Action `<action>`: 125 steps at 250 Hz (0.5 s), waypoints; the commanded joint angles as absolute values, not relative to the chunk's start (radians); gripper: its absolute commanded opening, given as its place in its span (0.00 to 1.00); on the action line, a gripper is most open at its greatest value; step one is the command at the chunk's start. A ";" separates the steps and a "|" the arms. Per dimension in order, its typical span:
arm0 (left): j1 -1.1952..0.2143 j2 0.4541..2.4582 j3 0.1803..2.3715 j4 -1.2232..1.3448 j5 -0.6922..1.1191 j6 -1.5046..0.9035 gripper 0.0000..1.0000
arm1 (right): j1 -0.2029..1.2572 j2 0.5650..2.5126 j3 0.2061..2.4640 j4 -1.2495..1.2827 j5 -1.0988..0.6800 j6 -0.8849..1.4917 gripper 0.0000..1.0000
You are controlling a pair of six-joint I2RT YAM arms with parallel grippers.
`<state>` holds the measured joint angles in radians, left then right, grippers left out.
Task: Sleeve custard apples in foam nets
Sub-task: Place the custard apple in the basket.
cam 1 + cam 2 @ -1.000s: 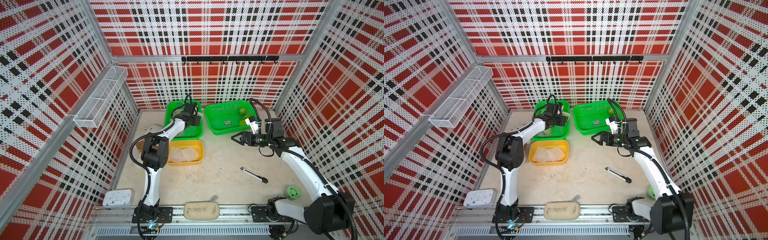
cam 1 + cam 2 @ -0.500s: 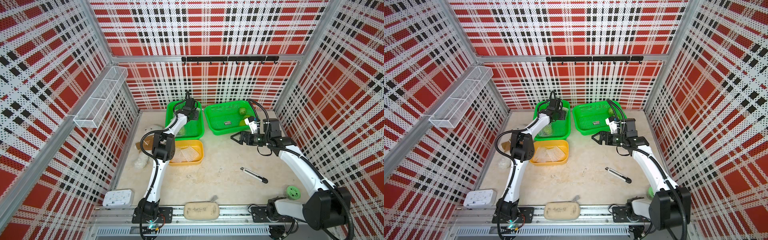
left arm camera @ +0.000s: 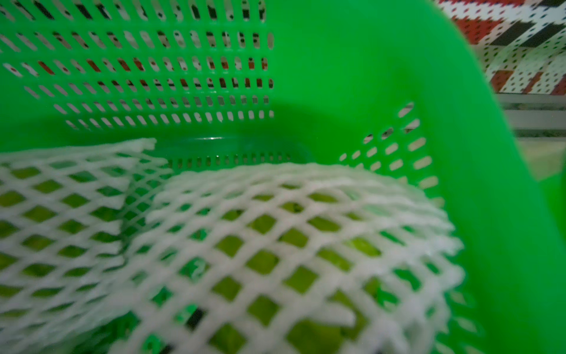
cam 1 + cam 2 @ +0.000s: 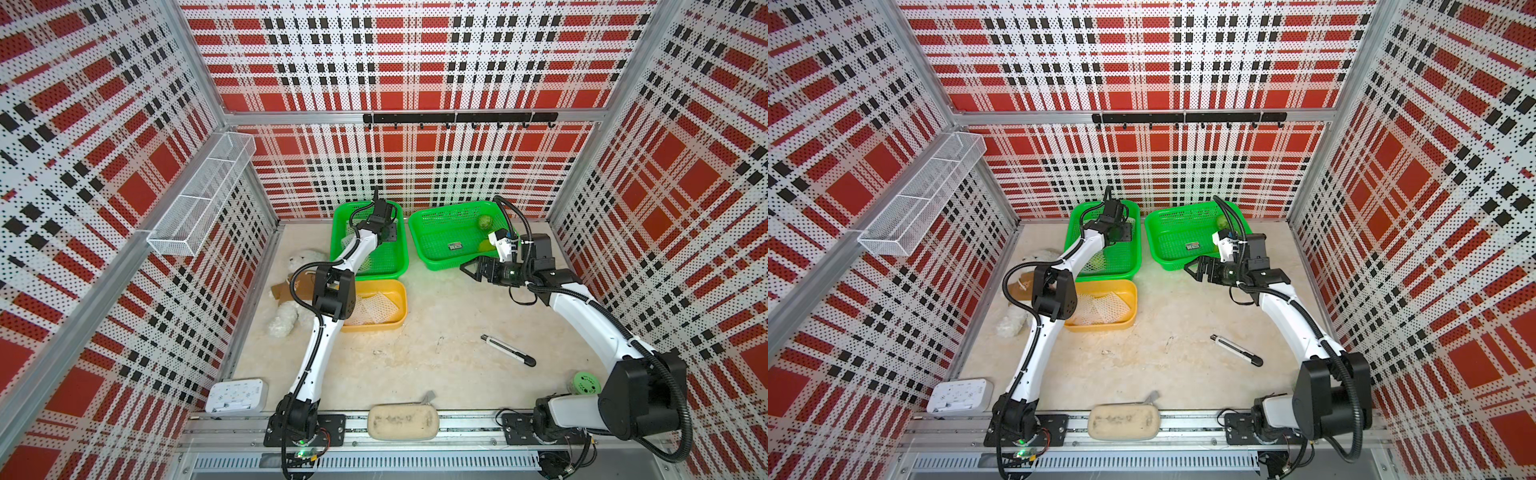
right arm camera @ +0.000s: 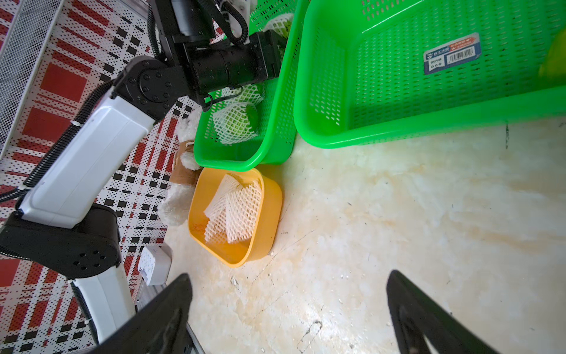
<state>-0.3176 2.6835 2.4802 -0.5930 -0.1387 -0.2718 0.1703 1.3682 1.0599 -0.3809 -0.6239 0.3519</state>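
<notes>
In right basket (image 4: 438,264), table's (image 4: 440,328) far edge: bare apples (image 4: 484,222), firm, bruisable, grip across middle. Nets (image 4: 376,306) in tray (image 4: 374,327): light, floppy, pinch rim. Right gripper (image 4: 470,267) spread, empty. Left gripper (image 4: 390,235) in left basket (image 4: 400,255) by sleeved apples (image 5: 235,122); jaws not visible.

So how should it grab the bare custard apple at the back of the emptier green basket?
From above, jaws spanning its widest middle. The custard apple is a round ball without a handle, close to the back wall of the green basket, so a sideways approach looks blocked.
</notes>
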 commanded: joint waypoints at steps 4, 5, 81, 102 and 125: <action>-0.310 2.712 2.523 -0.588 -0.156 -0.320 0.50 | 0.184 1.377 1.101 -0.301 -0.635 0.351 1.00; -0.310 2.712 2.522 -0.587 -0.155 -0.321 0.51 | 0.184 1.376 1.101 -0.301 -0.635 0.350 1.00; -0.310 2.667 2.502 -0.559 -0.093 -0.310 1.00 | 0.184 1.464 1.209 -0.350 -0.545 0.348 1.00; -0.310 2.591 2.415 -0.509 -0.052 -0.307 0.99 | 0.184 1.508 1.265 -0.384 -0.463 0.339 1.00; -0.310 2.468 2.243 -0.390 0.017 -0.303 0.99 | 0.183 1.566 1.333 -0.419 -0.353 0.325 1.00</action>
<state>-0.3145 2.6381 2.3833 -0.5255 -0.0738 -0.2996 0.1810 1.5108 1.2522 -0.3836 -0.5076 0.3496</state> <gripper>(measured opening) 0.994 0.998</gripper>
